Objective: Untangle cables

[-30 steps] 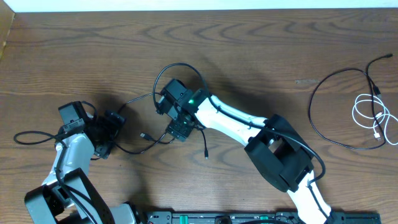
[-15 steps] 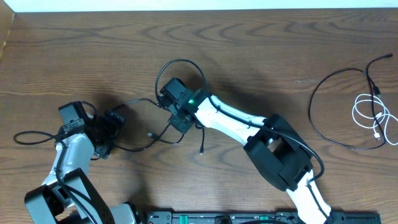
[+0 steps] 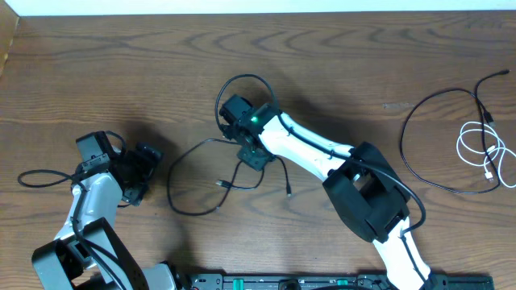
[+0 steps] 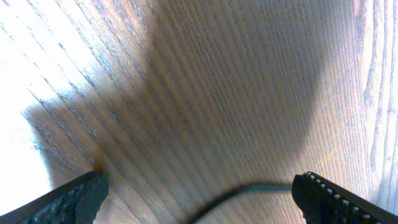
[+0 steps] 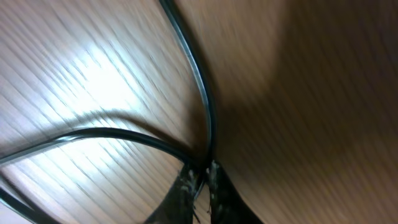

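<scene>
Overhead view gives the whole layout: the right arm (image 3: 322, 157) comes in from the bottom right and stretches diagonally to the middle of the table (image 3: 121, 64). Its wrist is tipped down, so the right gripper (image 3: 251, 155) sits right on a black cable (image 3: 169, 185). That cable loops out to the left, with two small plug ends lying near the gripper. Well apart at the right edge are a second black cable (image 3: 403, 149) in a big open loop and a coiled white cable (image 3: 485, 153) overlapping its right side. You can't read the grip from up there, but the right wrist view nails it: fingertips pinched together on the black cable, two strands meeting right at the pinch. The left arm (image 3: 89, 193) is folded up at the left side with the left gripper (image 3: 145, 165) low over the wood. The left wrist view shows its fingers (image 4: 74, 199) spread wide, with a blurry dark cord crossing low between them. Can't tell which cord that is.
</scene>
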You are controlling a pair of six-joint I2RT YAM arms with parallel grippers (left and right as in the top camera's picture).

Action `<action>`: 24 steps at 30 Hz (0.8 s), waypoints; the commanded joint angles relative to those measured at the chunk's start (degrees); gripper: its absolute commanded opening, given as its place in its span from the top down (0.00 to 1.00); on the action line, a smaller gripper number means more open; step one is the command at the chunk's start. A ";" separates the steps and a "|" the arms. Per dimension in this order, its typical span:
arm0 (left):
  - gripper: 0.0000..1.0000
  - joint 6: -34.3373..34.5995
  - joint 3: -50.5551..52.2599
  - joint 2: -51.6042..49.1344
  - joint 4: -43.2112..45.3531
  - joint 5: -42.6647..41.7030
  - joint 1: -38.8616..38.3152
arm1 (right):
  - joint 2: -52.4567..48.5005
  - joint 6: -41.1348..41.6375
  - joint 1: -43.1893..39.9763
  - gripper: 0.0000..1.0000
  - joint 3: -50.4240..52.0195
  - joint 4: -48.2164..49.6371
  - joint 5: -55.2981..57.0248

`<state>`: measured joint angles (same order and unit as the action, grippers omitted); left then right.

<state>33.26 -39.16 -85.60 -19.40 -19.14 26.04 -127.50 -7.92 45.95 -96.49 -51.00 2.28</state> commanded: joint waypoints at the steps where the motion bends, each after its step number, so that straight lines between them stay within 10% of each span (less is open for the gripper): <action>1: 0.00 0.52 0.26 -0.57 -0.94 1.84 0.39 | -1.86 -8.11 -1.22 0.86 -0.50 -2.89 5.51; 13: 0.00 0.50 0.26 -0.57 -0.94 1.84 0.39 | -1.18 -21.18 0.22 0.28 -7.85 -8.02 -1.73; 24: 0.00 0.50 0.26 -0.57 -0.94 1.84 0.39 | -1.25 -38.10 -0.26 0.04 1.20 -0.50 -9.20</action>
<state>33.23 -39.16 -85.60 -19.42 -19.14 26.04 -128.14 -38.46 46.02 -98.41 -54.33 -5.21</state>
